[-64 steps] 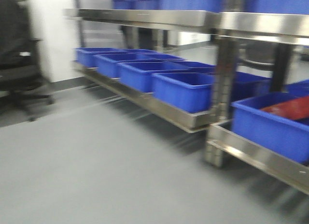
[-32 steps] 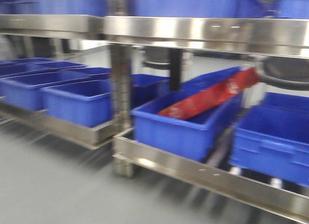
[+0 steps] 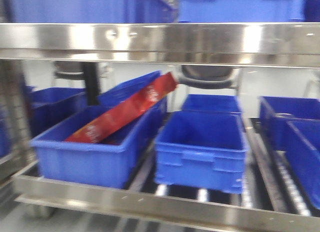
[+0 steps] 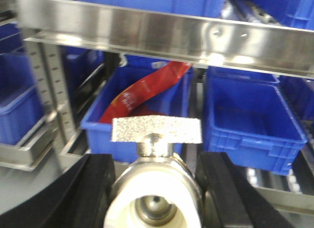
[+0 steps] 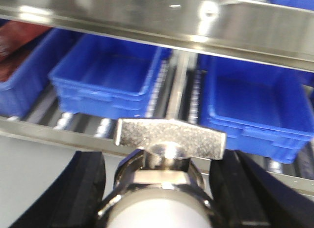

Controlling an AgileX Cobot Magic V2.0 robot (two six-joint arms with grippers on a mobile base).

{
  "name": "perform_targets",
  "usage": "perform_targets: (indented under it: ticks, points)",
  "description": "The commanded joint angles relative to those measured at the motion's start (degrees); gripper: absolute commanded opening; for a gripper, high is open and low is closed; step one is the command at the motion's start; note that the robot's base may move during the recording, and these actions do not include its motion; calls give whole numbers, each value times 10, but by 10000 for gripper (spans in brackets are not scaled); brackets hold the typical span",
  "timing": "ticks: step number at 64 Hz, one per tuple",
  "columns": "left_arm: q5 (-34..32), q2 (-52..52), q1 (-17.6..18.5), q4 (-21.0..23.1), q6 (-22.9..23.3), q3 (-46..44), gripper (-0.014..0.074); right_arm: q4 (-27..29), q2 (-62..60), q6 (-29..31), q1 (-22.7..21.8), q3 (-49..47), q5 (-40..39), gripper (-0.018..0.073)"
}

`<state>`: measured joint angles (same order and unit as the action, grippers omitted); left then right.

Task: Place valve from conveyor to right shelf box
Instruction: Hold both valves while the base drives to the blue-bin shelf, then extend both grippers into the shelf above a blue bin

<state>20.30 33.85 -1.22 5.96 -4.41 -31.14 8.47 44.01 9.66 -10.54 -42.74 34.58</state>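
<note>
In the left wrist view a silver valve (image 4: 156, 188) with a flat T-handle (image 4: 156, 129) sits between the black fingers (image 4: 93, 188) of my left gripper (image 4: 156, 201), which is shut on it. In the right wrist view my right gripper (image 5: 164, 198) is likewise shut on a second silver valve (image 5: 164, 188), its handle (image 5: 170, 137) on top. Both face a steel shelf (image 3: 160, 42) holding blue boxes. An empty blue box (image 3: 202, 142) stands at the middle of the lower level; the right wrist sees two empty boxes (image 5: 105, 73) (image 5: 255, 102). The conveyor is out of view.
A blue box (image 3: 90, 152) on the left holds a long red packet (image 3: 125, 109). More blue boxes (image 3: 295, 137) stand at the right and on the upper level (image 3: 240, 7). A steel front rail (image 3: 150, 204) and an upright post (image 4: 51, 85) bound the lower level.
The front view has swung right along the shelf and come closer. The box with the red packet went from the frame's right edge to its left, and new boxes came into view.
</note>
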Motion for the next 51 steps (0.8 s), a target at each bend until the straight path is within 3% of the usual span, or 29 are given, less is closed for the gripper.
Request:
perform_targets:
  ticks: [1,51]
  points:
    - [-33,-4,2,4,1,-4,-111,-2,-7,3,-2,-3,-42,-162]
    - [-33,-4,2,4,1,-4,-111,-2,-7,3,-2,-3,-42,-162]
